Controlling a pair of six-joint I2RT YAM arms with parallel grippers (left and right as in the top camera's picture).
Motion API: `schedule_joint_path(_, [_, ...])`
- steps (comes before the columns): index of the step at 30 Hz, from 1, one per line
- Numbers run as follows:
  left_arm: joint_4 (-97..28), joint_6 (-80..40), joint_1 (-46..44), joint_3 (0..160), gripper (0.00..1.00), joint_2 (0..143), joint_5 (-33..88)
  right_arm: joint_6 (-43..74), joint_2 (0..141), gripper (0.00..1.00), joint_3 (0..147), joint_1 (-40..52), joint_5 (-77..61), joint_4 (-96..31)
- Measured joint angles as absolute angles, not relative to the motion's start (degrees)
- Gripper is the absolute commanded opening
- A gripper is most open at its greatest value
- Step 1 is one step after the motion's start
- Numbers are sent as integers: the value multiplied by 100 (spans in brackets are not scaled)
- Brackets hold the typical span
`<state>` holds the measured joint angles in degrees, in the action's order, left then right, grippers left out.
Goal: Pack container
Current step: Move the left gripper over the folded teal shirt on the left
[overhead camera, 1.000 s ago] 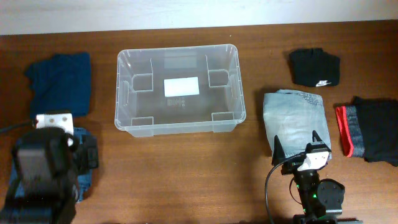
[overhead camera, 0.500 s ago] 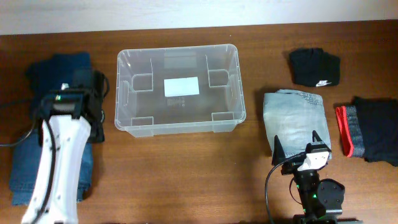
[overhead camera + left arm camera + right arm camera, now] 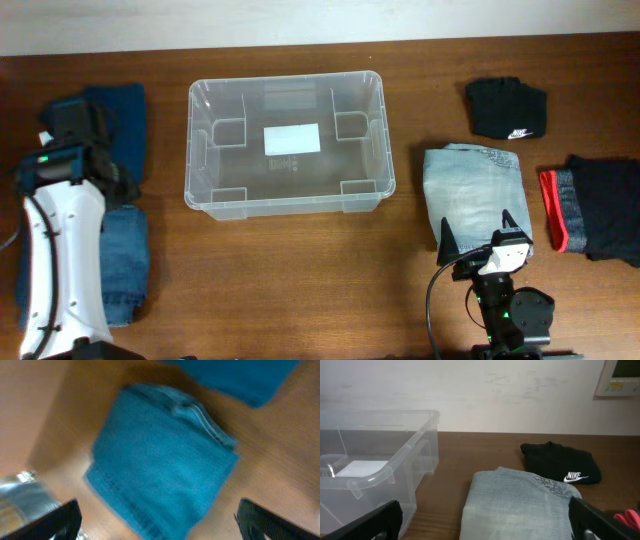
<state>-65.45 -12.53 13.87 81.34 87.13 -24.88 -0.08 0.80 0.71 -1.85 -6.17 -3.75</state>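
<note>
Wooden table (image 3: 300,262) bears the container (image 3: 290,204); left gripper (image 3: 157,512) spread above blue jeans (image 3: 160,460), right gripper (image 3: 477,233) spread.

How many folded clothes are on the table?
5: navy piece top left, blue jeans below it, pale jeans right of the container, black Nike piece top right, red-edged bundle far right. The left arm may hide more.

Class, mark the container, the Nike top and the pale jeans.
container (image 3: 290,203): overhead view, on its front wall.
Nike top (image 3: 560,462): right wrist view, middle of the fabric.
pale jeans (image 3: 472,190): overhead view, centre of the fold.
</note>
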Motion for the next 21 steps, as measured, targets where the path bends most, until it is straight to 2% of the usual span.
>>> schedule_joint_path(8, [-5502, -217, 1535, 8342, 99, 8737, -1057, -3, 80, 99, 71, -185, -617, -375])
schedule_joint_path(14, [-5478, 200, 1535, 9190, 100, 9048, -1140, -3, 80, 98, 71, -185, -617, -375])
schedule_joint_path(21, [-5957, 652, 1535, 10737, 99, 10254, -1037, -3, 80, 98, 71, -185, -615, -375])
